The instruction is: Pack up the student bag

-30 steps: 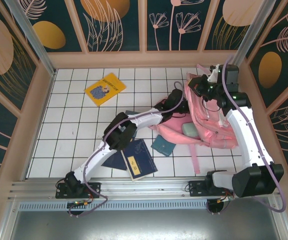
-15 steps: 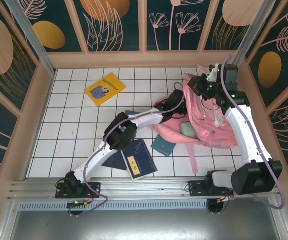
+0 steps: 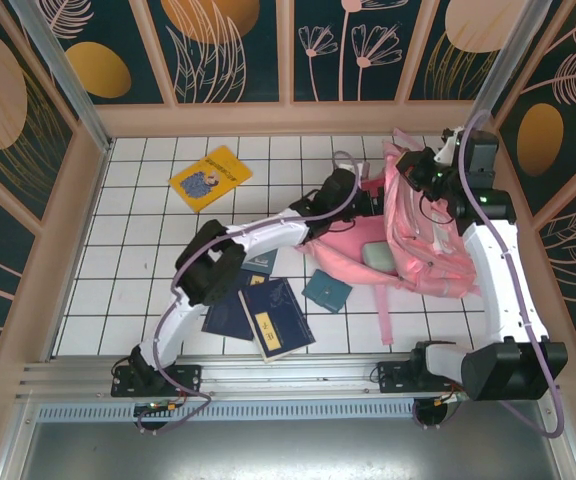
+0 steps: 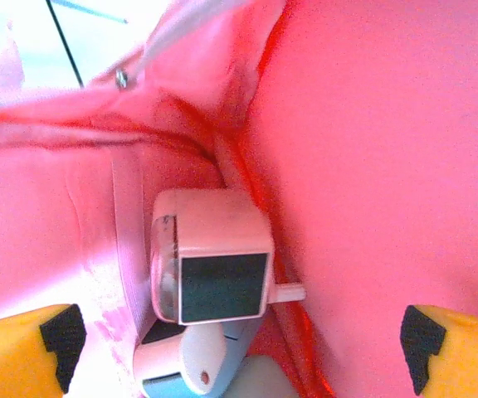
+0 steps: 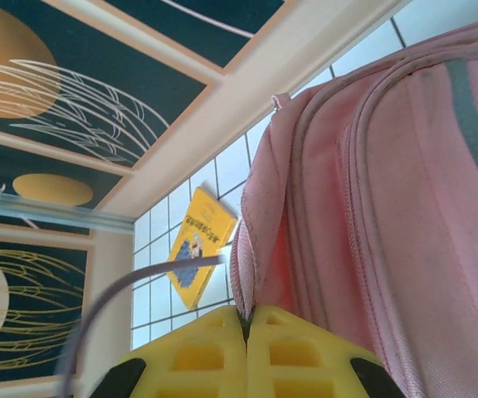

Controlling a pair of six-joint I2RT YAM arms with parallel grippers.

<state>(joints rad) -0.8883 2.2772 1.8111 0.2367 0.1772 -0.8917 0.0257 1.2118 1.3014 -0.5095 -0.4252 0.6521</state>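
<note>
One student bag (image 3: 423, 235) is lying on its side at the right of the white tiled table (image 3: 138, 250), its opening facing left and its straps trailing toward the near edge. Two arms are working on it. The left hand (image 3: 363, 197) is reaching into the opening. In the left wrist view this hand (image 4: 239, 352) is standing with its two yellow fingertips (image 4: 23, 352) wide apart and gripping nothing, surrounded by pink lining. Two pale items are resting in front of it inside the bag: one white block with a dark face (image 4: 214, 265) and one white-and-blue piece (image 4: 185, 369) just below it, touching it; what they are cannot be told. The right hand (image 3: 408, 165) is sitting at the top far edge of the bag. In the right wrist view its fingers (image 5: 246, 344) are pressing together on the rim of the bag (image 5: 388, 166), pinching the seam. One pale-green pencil case (image 3: 380, 257) is lying inside the bag's opening. Five books are lying on the table: one yellow book (image 3: 210, 178) well apart at the far left, two dark blue books (image 3: 278, 318) overlapping near the front edge, one small teal book (image 3: 326, 290) just beside the bag, and one dark book (image 3: 260, 265) partly hidden under the left arm.
</note>
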